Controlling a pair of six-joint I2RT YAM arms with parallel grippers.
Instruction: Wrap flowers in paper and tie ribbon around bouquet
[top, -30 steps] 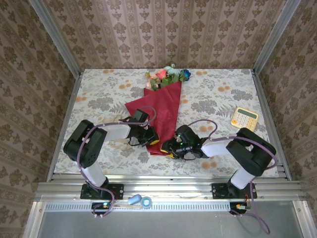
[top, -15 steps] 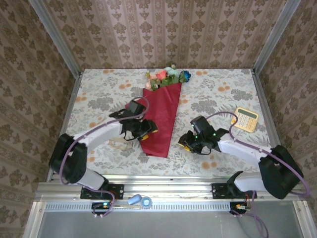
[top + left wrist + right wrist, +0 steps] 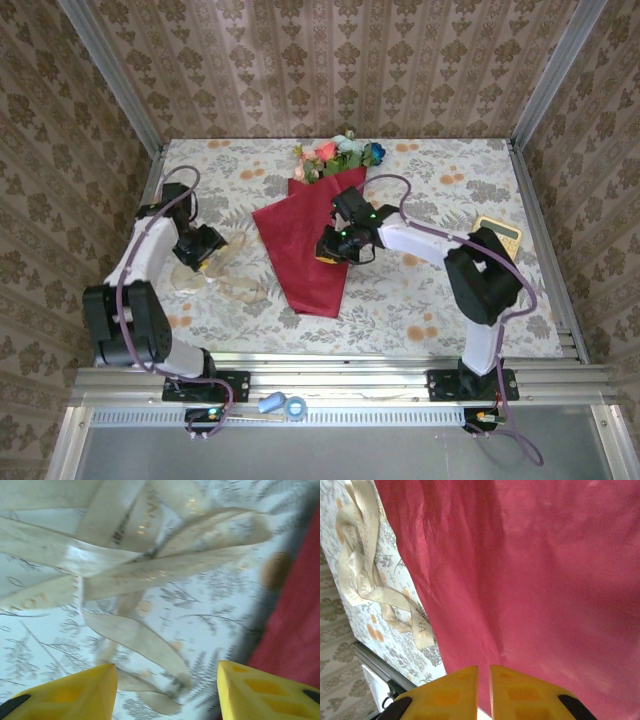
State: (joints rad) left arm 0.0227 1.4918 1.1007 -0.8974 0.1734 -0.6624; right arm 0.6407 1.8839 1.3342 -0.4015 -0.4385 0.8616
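Left gripper (image 3: 200, 247), jaws wide, hovers over the ribbon (image 3: 240, 288) at centre left; right gripper (image 3: 484, 674), nearly closed, perhaps pinches the crimson paper (image 3: 545, 580).

The table (image 3: 340, 362) is covered with a pale tablecloth (image 3: 420, 290) printed with orange and grey blossoms. In the middle lies the red paper (image 3: 300, 255), folded around the flowers (image 3: 335, 155) at the far side. The cream ribbon (image 3: 243, 291) lies in loose loops just left of it. A yellow calculator (image 3: 500, 228) lies near the right edge.
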